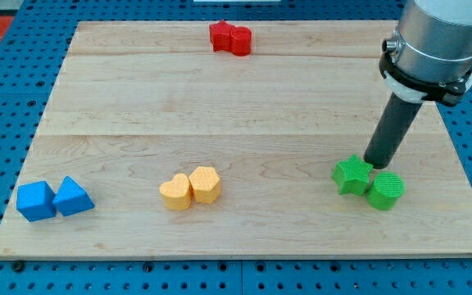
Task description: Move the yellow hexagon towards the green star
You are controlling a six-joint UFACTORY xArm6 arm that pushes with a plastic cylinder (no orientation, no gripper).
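The yellow hexagon (206, 183) lies near the view's bottom centre, touching a yellow heart (175, 192) on its left. The green star (351, 174) lies at the view's bottom right, touching a green round block (385, 190) on its right. My tip (376, 166) is at the upper right edge of the green star, just above the gap between the two green blocks. It is far to the right of the yellow hexagon.
Two red blocks (230, 38) sit together at the view's top centre. A blue cube (36, 201) and a blue triangular block (73, 197) lie at the bottom left. The wooden board (236, 106) rests on a blue pegboard; the arm's grey body hangs over the top right corner.
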